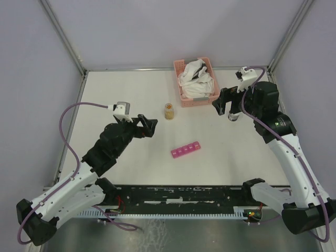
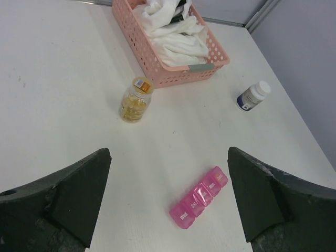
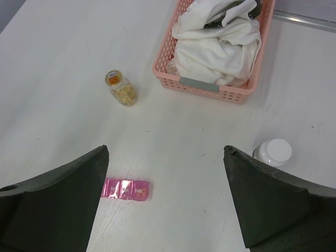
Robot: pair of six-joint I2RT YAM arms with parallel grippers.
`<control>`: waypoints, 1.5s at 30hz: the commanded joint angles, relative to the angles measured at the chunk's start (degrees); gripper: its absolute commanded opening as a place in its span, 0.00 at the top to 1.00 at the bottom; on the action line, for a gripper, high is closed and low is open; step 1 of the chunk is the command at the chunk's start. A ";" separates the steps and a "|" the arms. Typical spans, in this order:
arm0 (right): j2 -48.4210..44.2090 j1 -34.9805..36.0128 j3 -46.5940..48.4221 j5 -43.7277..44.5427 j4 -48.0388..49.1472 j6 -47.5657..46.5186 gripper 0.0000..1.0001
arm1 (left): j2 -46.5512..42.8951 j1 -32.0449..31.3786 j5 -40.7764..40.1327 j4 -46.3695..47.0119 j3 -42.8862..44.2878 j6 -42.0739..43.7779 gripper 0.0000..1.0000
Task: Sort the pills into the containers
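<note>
My left pincer (image 2: 168, 178) and right pincer (image 3: 165, 168) hang released, empty. I'd bring the left squarely around the far pill jar (image 2: 134, 102), gripping its body and keeping it upright.

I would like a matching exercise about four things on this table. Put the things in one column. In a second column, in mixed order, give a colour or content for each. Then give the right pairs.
Things
1. clear round jar
2. strip box
3. lattice basket
4. small bottle

Descriptions
A. holds crumpled white cloth
B. white cap on a dark body
C. amber mass of pills inside
D. magenta, a row of small compartments

Pairs: 1-C, 2-D, 3-A, 4-B
</note>
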 commanded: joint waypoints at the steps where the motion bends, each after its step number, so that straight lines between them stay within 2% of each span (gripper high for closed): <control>1: -0.33 0.03 1.11 0.61 1.84 0.80 0.00 | -0.79 0.00 2.43 2.90 0.21 1.65 0.01; 16: -0.66 0.05 -0.23 -1.76 2.83 0.93 0.00 | 0.18 0.04 5.52 5.24 -0.87 0.37 0.01; 19: -0.64 0.00 -0.56 -5.34 2.63 -2.23 0.00 | 0.24 0.00 6.53 6.18 -1.27 -0.08 0.01; 21: -0.49 -0.04 -1.11 -14.58 1.00 -9.83 0.00 | 0.49 0.01 8.76 8.36 -2.25 -0.92 0.01; 24: 1.15 0.00 -2.01 -31.76 -6.95 -26.29 0.00 | 1.84 0.00 16.80 14.42 -4.27 -1.87 0.01; 28: 2.34 0.13 -2.55 -41.94 -18.76 -44.18 0.00 | 4.20 0.00 26.78 24.57 -7.32 -3.50 0.01; 31: 1.71 0.15 -3.98 -42.82 -22.06 -54.12 0.00 | 6.40 -0.01 29.54 29.23 -8.92 -4.29 0.01; 34: 1.22 0.09 -5.62 -41.47 -20.95 -57.90 0.00 | 8.47 0.02 29.56 31.35 -9.71 -4.30 0.01; 40: 5.96 0.17 -6.50 -40.43 -27.58 -74.65 0.00 | 10.27 -0.01 28.23 35.82 -12.83 -3.49 0.01; 45: 11.53 0.65 -5.75 -36.82 -28.84 -80.58 0.00 | 11.01 0.01 27.81 43.76 -16.48 -2.44 0.01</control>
